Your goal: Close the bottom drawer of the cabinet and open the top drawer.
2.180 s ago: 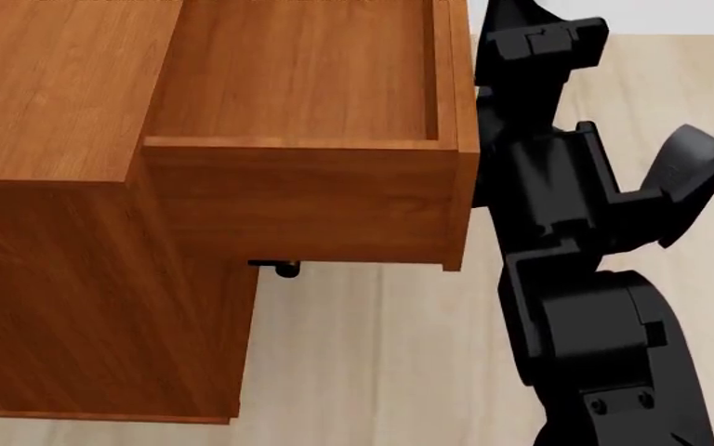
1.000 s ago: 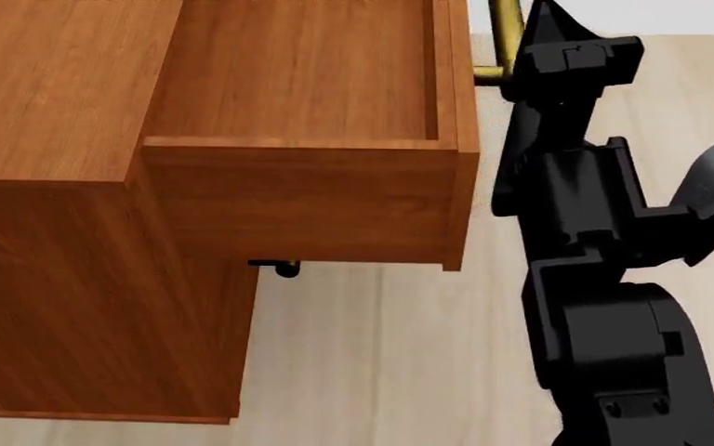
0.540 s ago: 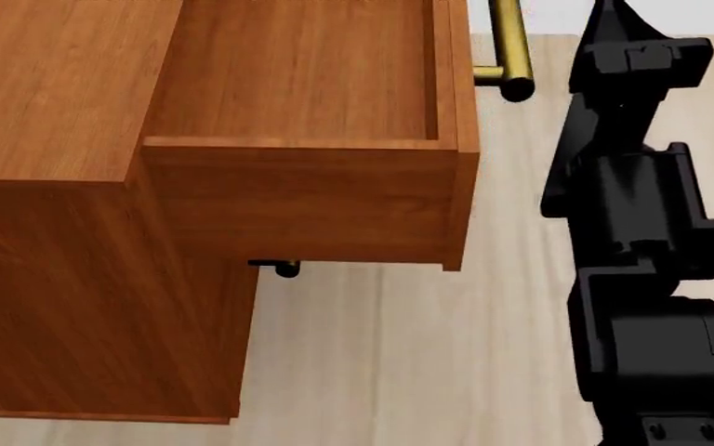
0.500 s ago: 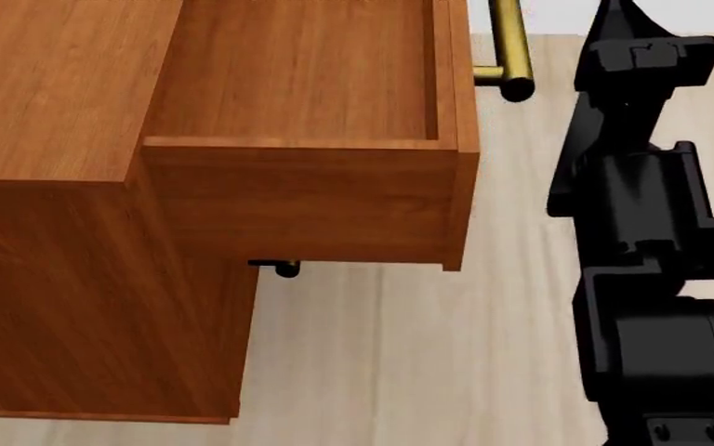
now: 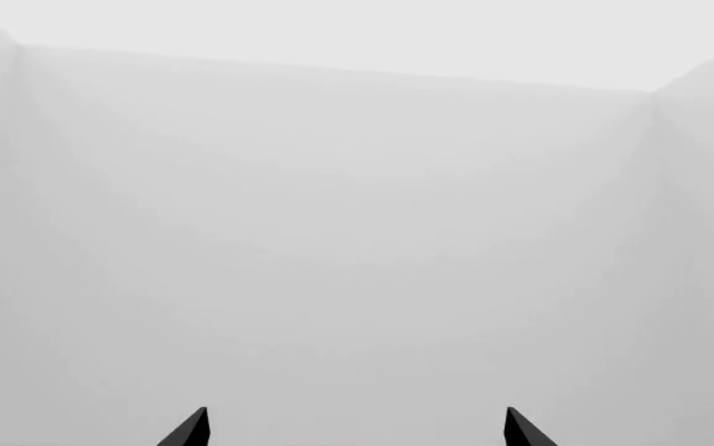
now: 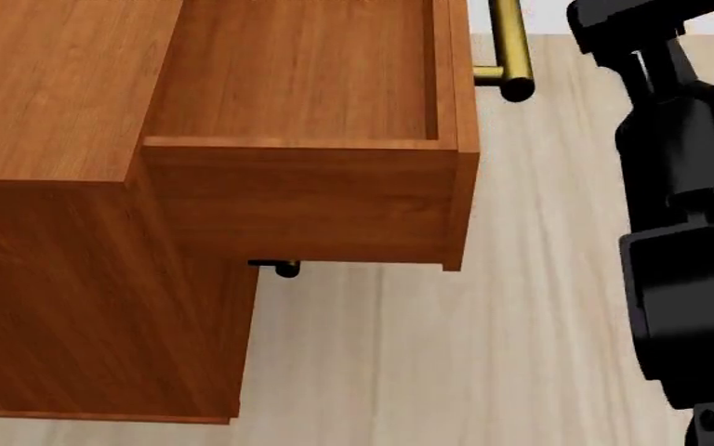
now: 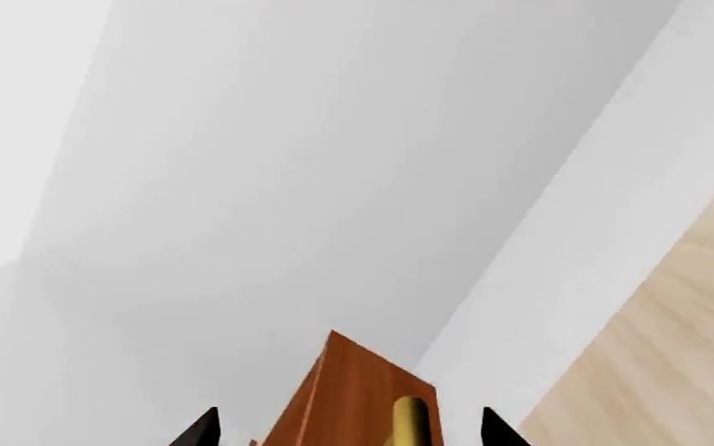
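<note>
The reddish-brown cabinet (image 6: 47, 111) fills the left of the head view. Its top drawer (image 6: 308, 177) stands pulled out, and I look down into its bare box. The drawer's brass bar handle (image 6: 506, 51) sticks out beyond its front. The bottom drawer is hidden beneath the top drawer; only a dark handle end (image 6: 279, 268) shows below, and I cannot tell which lower drawer it belongs to. My right gripper (image 7: 350, 432) is open, with the brass handle (image 7: 409, 423) showing between its fingertips (image 7: 205, 429), apart from them. My left gripper (image 5: 357, 432) is open and faces a blank grey wall.
My black right arm (image 6: 686, 204) stands at the right edge of the head view, to the right of the drawer's front. Pale wood floor (image 6: 456, 362) lies below and between arm and cabinet. A white wall (image 7: 332, 167) rises behind the cabinet.
My right arm has moved to the right, away from the top drawer's front, uncovering the brass handle. The drawer and the cabinet have stayed where they were.
</note>
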Controlling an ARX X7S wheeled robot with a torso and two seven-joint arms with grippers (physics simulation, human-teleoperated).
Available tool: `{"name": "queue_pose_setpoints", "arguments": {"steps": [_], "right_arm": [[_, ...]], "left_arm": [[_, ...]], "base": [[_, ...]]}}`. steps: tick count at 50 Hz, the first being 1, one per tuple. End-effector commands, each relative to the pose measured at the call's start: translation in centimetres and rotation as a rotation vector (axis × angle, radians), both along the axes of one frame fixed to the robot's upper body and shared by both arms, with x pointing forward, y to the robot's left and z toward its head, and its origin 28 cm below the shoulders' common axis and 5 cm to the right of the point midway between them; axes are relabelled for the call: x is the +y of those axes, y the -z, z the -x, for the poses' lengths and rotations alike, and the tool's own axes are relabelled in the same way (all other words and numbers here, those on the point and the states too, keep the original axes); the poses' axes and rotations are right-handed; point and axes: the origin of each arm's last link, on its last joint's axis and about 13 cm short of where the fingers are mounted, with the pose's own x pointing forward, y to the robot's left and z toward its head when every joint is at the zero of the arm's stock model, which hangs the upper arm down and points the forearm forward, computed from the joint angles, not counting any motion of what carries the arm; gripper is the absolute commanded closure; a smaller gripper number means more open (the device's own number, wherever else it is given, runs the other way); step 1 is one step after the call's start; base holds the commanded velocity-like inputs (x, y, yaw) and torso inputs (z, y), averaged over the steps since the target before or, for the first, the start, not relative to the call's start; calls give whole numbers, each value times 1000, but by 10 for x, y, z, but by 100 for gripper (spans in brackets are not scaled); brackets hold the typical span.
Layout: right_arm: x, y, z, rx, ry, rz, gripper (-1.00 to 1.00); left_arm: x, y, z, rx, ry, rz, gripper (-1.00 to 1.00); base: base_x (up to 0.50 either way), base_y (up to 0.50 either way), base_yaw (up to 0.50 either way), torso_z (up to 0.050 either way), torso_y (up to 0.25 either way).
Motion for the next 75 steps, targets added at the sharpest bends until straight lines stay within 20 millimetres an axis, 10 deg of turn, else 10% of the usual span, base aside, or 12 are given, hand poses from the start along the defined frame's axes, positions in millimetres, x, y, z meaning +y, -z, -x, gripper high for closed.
{"name": "queue_pose_setpoints", "arguments": {"steps": [1, 20, 45, 75], "right_arm": [[-5, -14, 6, 29, 116, 203, -100], [-4, -28, 1, 104, 155, 640, -100], [-3, -99, 4, 149, 149, 1136, -100], [14, -161, -22, 222, 79, 1407, -100]], "left_arm": [[0, 2, -1, 4, 5, 5, -100], [1, 4, -2, 9, 4, 13, -100], [2, 4, -2, 7, 7, 16, -100], [3, 5, -3, 8, 8, 19, -100]], "base": [[0, 0, 0, 0, 0], [0, 0, 0, 0, 0], [0, 0, 0, 0, 0], [0, 0, 0, 0, 0]]}}
